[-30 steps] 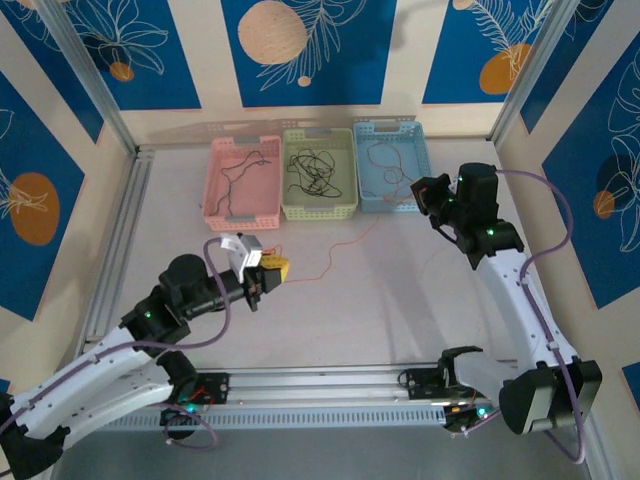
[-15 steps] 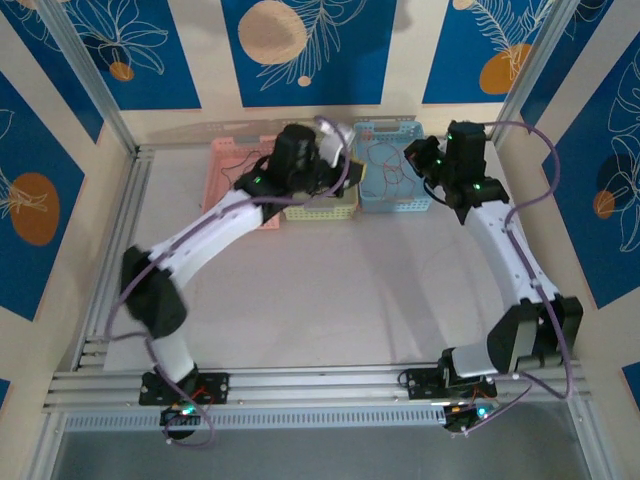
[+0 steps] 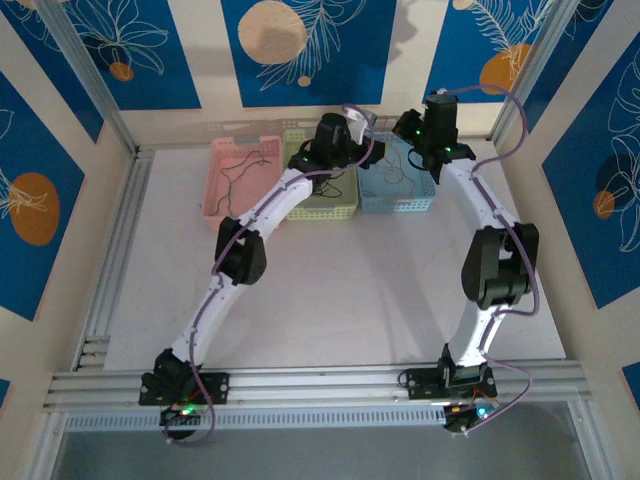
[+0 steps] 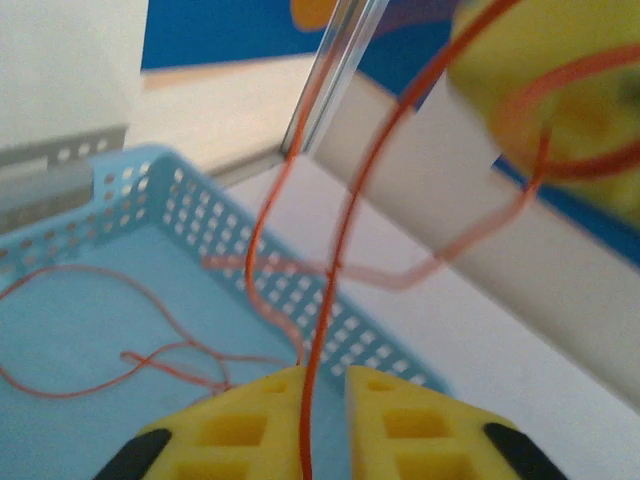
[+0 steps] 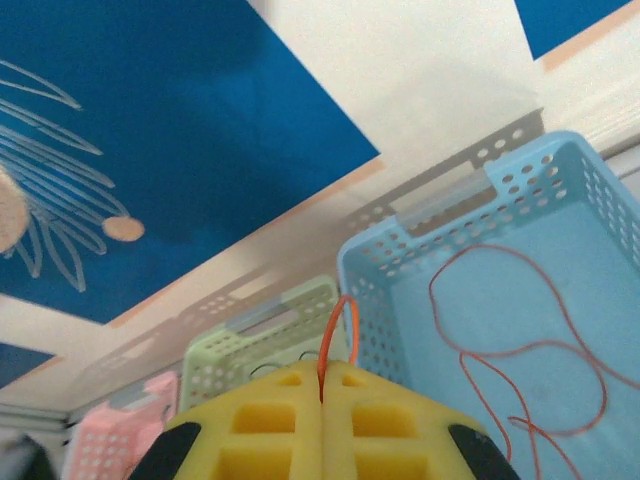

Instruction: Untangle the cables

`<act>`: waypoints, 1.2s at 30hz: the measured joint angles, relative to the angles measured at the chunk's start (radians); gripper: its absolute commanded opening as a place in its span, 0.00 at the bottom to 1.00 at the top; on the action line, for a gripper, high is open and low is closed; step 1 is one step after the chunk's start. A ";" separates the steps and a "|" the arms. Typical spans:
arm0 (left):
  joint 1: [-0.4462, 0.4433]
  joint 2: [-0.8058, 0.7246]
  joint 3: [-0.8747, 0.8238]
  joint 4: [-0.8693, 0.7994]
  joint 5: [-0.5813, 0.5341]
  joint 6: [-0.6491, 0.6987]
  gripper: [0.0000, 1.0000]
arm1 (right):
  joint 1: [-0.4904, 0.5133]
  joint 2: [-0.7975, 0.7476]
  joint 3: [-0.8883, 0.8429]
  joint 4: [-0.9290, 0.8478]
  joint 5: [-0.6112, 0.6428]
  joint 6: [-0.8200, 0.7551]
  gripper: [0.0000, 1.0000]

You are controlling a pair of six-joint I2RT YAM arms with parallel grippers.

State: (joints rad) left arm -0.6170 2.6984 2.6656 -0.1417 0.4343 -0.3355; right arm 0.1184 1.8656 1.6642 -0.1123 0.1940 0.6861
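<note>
We are clenching our right fingers (image 5: 270,420) on an orange cable (image 4: 336,270), left fingers (image 4: 240,425) gaping slightly around it.

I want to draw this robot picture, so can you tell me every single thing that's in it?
Baskets: three, pink, green and blue, in a row at the far edge of the table.
Black cable: at least one, lying in the pink basket.
Loose orange cable: count unclear, lying in the blue basket.
Held orange cable: one, above the blue basket.
Table: one, white.
Wall panels: several, blue with leaf drawings, behind and beside the table.
Robot arms: two, white with black joints, left arm and right arm, both reaching to the baskets; yellow jaws, the left slightly apart around the held orange cable, the right shut on it.
</note>
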 measured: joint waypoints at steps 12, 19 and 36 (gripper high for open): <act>0.000 -0.096 -0.179 -0.126 0.010 0.061 0.95 | -0.019 0.090 -0.002 -0.029 0.027 -0.034 0.69; -0.001 -0.529 -0.573 -0.122 -0.009 0.111 0.95 | -0.041 -0.211 -0.258 -0.026 0.009 -0.043 0.69; 0.008 -1.885 -2.214 0.251 -0.824 0.251 1.00 | 0.056 -0.893 -1.221 0.163 0.212 -0.420 0.69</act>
State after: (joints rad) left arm -0.6090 0.8135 0.4511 0.1089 -0.3901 -0.0845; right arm 0.1749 0.9730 0.4427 0.0505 0.4065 0.2661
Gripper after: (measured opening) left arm 0.994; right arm 0.692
